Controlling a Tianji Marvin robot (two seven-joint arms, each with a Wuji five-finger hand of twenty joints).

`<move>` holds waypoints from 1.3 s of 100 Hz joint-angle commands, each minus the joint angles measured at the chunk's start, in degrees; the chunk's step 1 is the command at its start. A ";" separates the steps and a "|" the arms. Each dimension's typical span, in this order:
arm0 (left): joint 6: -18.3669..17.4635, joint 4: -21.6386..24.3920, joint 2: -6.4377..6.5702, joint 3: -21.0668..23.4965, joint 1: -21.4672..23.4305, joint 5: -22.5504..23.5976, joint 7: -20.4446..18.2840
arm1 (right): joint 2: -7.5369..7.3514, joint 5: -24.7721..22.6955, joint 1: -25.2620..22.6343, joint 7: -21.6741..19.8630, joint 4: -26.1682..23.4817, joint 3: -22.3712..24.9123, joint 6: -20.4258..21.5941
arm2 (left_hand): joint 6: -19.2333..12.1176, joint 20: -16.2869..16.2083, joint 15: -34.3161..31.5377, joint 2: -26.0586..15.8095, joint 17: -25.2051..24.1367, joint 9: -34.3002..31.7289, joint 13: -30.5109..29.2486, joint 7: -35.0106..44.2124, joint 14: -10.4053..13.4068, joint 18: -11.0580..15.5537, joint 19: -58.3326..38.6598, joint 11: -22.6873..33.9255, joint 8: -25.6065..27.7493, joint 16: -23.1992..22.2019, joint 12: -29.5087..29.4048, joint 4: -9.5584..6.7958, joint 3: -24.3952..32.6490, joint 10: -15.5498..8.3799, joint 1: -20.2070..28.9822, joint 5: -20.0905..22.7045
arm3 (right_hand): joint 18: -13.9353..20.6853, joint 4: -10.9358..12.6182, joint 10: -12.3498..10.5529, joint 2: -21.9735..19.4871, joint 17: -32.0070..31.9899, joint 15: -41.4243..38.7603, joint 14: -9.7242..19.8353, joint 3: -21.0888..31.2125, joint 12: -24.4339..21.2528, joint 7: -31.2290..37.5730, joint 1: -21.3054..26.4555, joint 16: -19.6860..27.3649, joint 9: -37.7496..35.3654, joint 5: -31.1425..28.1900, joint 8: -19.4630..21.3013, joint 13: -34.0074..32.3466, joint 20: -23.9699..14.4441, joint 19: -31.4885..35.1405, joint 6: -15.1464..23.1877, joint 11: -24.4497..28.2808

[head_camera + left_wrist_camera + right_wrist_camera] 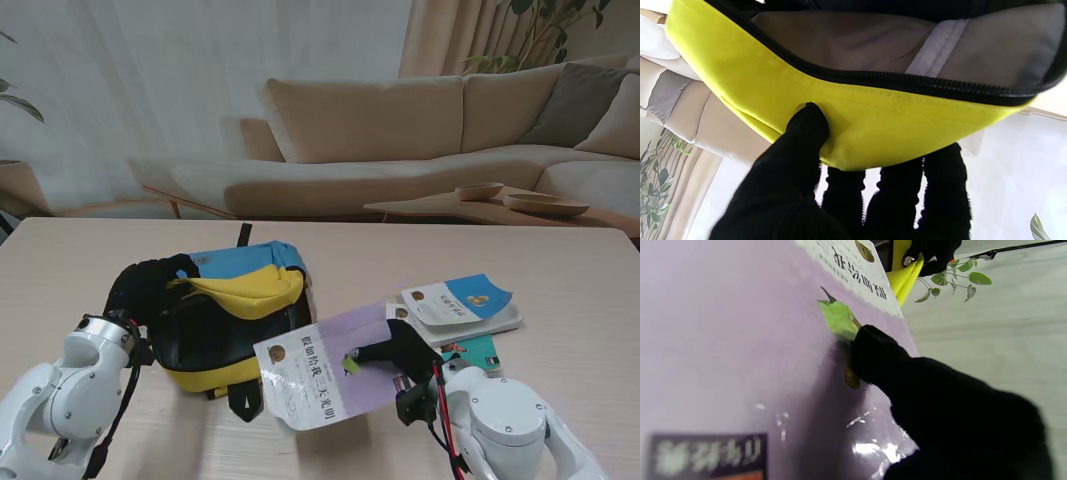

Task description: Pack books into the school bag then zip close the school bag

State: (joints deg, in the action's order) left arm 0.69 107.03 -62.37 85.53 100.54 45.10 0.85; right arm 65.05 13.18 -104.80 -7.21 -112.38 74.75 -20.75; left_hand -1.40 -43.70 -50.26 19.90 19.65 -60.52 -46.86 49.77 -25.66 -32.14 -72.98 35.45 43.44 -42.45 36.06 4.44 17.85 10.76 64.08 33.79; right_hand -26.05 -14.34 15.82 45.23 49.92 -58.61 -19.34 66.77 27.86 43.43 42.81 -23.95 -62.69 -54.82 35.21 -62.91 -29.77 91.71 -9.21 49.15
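My right hand (400, 352) pinches the purple book (325, 378) thumb-on-cover, tilted with its leading edge just right of the school bag (225, 320), whose yellow flap (853, 110) my left hand (150, 285) grips and lifts, mouth facing the book

White rounded arms (70, 385), black-gloved fingers (808, 123), red cable (441, 400)

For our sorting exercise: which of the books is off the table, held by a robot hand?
The purple book, pinched in the right robot hand. The blue book lies stacked on the table.
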 commanded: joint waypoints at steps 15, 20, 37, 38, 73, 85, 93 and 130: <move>0.40 2.64 -0.84 -0.08 0.98 -2.59 0.11 | 2.35 1.14 3.08 3.37 1.02 -4.50 -4.55 | 1.21 -1.39 -0.45 -3.91 -0.60 -3.84 -1.17 6.93 -3.08 -1.32 -2.51 1.33 2.17 0.83 -0.71 0.77 0.00 1.80 4.43 1.07 | 0.22 0.71 1.29 -3.69 2.72 -4.10 -2.28 8.56 -0.71 10.84 7.29 0.29 -1.84 -7.99 1.14 -5.53 1.17 4.10 11.16 1.54; 0.44 3.17 -0.91 -0.08 1.34 -3.26 0.12 | 2.80 1.25 4.00 4.66 1.47 -5.66 -5.53 | 1.12 -1.38 -0.49 -4.07 -0.69 -3.64 -0.97 6.98 -3.03 -1.39 -2.43 1.42 2.44 0.76 -0.68 0.72 -0.24 1.74 4.66 0.91 | 0.19 0.68 1.30 -3.68 2.72 -4.17 -2.02 8.56 -0.72 10.86 7.27 0.34 -1.85 -7.97 1.11 -5.70 1.31 4.14 11.16 1.60; 0.45 4.84 -1.04 -0.27 2.59 -4.50 0.13 | 4.92 2.92 6.84 10.12 2.91 -9.17 -9.52 | 1.12 -1.35 -0.60 -4.31 -0.76 -3.26 -0.78 7.08 -2.86 -1.13 -2.39 1.67 3.23 0.62 -0.57 0.61 -0.82 1.62 4.99 0.69 | 0.18 0.62 1.30 -3.57 2.71 -4.02 -2.12 8.65 -0.82 10.88 7.33 0.53 -1.81 -7.97 1.07 -5.75 1.58 4.25 11.22 1.66; 0.46 4.94 -1.04 -0.29 2.67 -4.55 0.10 | 5.06 3.11 6.98 10.48 2.97 -9.34 -9.74 | 1.09 -1.35 -0.61 -4.36 -0.77 -3.26 -0.77 7.10 -2.86 -1.12 -2.39 1.69 3.28 0.62 -0.56 0.59 -0.82 1.61 5.02 0.71 | 0.18 0.61 1.31 -3.57 2.71 -4.03 -2.07 8.66 -0.82 10.89 7.32 0.54 -1.80 -7.97 1.06 -5.76 1.60 4.25 11.22 1.67; 0.59 7.13 -1.21 -0.92 5.25 -5.13 0.69 | 10.49 10.63 10.66 22.95 4.42 -14.40 -16.21 | 0.67 -1.22 -0.57 -4.75 -1.19 -2.70 -0.16 6.81 -2.68 -0.77 -2.18 2.16 4.55 0.42 -0.39 0.31 -1.97 1.44 5.63 0.54 | 0.30 0.40 1.18 -3.58 2.80 -3.84 -2.05 8.72 -1.13 10.91 7.34 0.81 -1.70 -7.94 1.03 -5.64 2.21 4.14 11.20 1.83; 0.28 7.67 -1.25 -1.09 6.18 -5.63 0.76 | 12.44 13.36 12.01 27.30 5.63 -15.74 -17.42 | 0.66 -1.16 -0.61 -4.93 -1.30 -2.51 -0.10 6.61 -2.71 -0.68 -2.12 2.28 4.91 0.32 -0.35 0.20 -2.40 1.45 5.85 0.51 | 0.35 0.31 1.21 -3.67 2.71 -3.67 -1.93 8.72 -1.28 10.84 7.35 0.91 -1.49 -7.75 0.98 -5.46 2.41 4.05 11.11 1.85; 0.06 8.03 -1.39 -1.23 6.82 -6.33 1.27 | 13.45 14.50 12.92 29.46 6.65 -16.45 -17.95 | 0.70 -1.14 -0.59 -4.96 -1.31 -2.51 0.01 6.55 -2.70 -0.67 -2.12 2.37 5.06 0.29 -0.31 0.14 -2.59 1.42 5.98 0.53 | 0.39 0.25 1.09 -3.76 2.62 -3.53 -1.90 8.66 -1.41 10.86 7.35 0.97 -1.40 -7.72 0.97 -5.31 2.57 3.95 11.10 1.89; -1.65 11.27 -1.57 -0.91 10.42 -7.95 1.73 | 17.98 19.32 17.51 39.23 11.69 -19.58 -18.99 | 0.41 -0.95 -0.42 -5.50 -1.79 -1.98 0.60 6.32 -2.58 -0.30 -1.90 2.13 5.95 0.10 -0.33 -0.17 -3.87 2.81 6.59 0.37 | 0.46 0.00 0.91 -4.11 2.26 -3.19 -1.62 8.46 -1.84 10.81 7.31 1.08 -0.94 -7.29 0.84 -4.97 3.12 3.48 10.96 2.14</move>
State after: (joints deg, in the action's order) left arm -0.44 116.61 -63.47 84.59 110.03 37.23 3.36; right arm 81.14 32.59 -88.09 33.02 -100.92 55.94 -39.99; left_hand 1.40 -43.74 -50.24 19.78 19.08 -60.75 -46.73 50.36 -25.69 -32.18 -72.98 35.63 44.16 -42.43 35.55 4.45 14.75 13.67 66.87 33.78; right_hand -26.27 -14.38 16.26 45.38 50.54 -58.67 -19.41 66.78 26.71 43.43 42.81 -23.10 -62.70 -54.84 35.16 -63.54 -27.43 92.36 -9.36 49.82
